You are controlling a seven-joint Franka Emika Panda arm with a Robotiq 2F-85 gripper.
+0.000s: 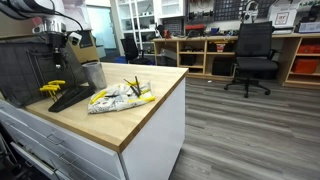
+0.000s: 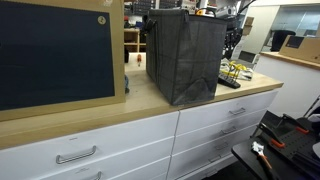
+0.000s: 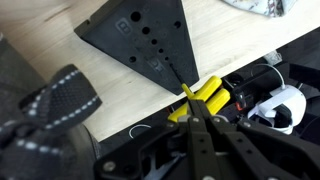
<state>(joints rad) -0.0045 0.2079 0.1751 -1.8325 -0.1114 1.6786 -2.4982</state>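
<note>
The bench (image 1: 150, 112) has a pale wooden top over white drawers (image 2: 120, 140) with metal handles. It stands in a workshop-like room with grey plank floor (image 1: 250, 130), open wooden shelves (image 1: 200, 50) along the far wall and a black office chair (image 1: 252, 55) in front of them.

At one end of the bench stands a dark grey fabric bag (image 2: 185, 55), upright. In an exterior view a large cardboard box with a dark panel on its side stands just beside it.

The gripper (image 3: 188, 95) hangs high over the wood beside the bag, with one of the bag's straps (image 3: 60, 95) lying close by in the wrist view. The fingers are drawn tight together. Their tips meet above a yellow piece (image 3: 208, 97) that sits against the point of a black triangular plate (image 3: 140, 35) drilled with holes. The plate lies flat on the wood. The fingers are not pinching the yellow piece.

Near the plate stands a grey metal cup (image 1: 93, 74). Further along the bench, toward its other end, lies a crumpled white and yellow wrapper (image 1: 118, 97), apart from the cup.
</note>
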